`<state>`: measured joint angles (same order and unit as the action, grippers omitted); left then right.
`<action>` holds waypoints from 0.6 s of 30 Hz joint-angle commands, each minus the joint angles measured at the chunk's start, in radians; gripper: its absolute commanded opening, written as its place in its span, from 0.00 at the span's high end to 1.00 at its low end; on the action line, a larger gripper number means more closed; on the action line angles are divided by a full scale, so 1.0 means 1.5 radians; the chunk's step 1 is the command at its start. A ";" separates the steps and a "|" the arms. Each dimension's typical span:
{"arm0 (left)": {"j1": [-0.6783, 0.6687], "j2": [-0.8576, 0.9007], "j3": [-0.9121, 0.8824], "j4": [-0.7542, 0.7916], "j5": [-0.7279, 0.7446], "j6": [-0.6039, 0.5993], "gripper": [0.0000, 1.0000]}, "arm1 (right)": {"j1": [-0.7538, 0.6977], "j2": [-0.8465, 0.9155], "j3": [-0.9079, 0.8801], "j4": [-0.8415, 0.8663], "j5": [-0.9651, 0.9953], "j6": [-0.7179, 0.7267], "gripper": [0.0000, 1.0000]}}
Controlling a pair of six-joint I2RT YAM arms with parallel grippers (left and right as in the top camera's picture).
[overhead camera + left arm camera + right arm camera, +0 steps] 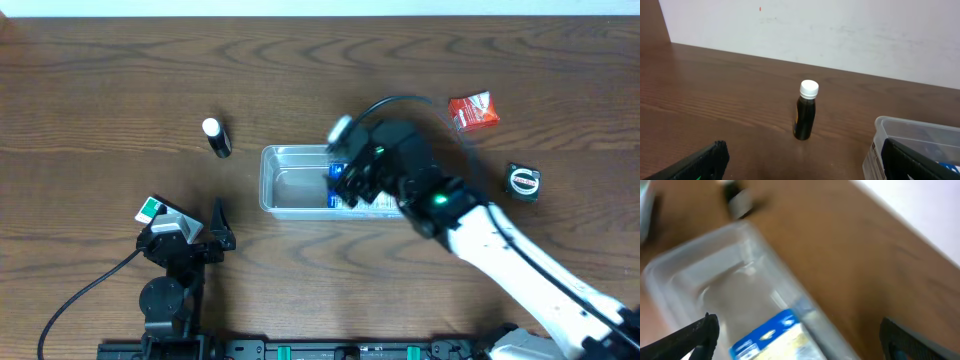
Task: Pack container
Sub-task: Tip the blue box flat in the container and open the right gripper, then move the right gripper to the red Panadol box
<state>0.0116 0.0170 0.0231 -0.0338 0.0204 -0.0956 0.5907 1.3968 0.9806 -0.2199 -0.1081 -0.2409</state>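
- Two grippers gaped, grasping nothing: left gripper (221, 226) well apart, right gripper (348, 186) above the clear rectangular plastic container (290, 182).
- One blue-and-white flat packet (771, 334) lay inside it.

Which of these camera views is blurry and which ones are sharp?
Right wrist view: heavily smeared, the container rim and the blue-labelled packet in it have soft edges. Left wrist view: sharp, the dark bottle with its white cap is crisp. Overhead view: the table grain is clear, only the right arm over the container looks slightly soft.
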 commanded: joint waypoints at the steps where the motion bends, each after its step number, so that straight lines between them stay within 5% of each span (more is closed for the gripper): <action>1: 0.003 0.001 -0.013 -0.024 -0.008 0.011 0.02 | -0.092 -0.061 0.039 0.005 0.044 0.157 0.01; 8: 0.003 0.001 -0.013 -0.024 -0.008 0.011 0.02 | -0.312 -0.058 0.041 -0.072 0.066 0.352 0.01; 18: 0.003 0.001 -0.013 -0.024 -0.008 0.011 0.02 | -0.452 -0.049 0.037 -0.213 0.048 0.355 0.01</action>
<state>0.0116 0.0170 0.0231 -0.0338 0.0204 -0.0956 -0.0631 1.3243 1.0378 -0.5198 -0.0525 0.2626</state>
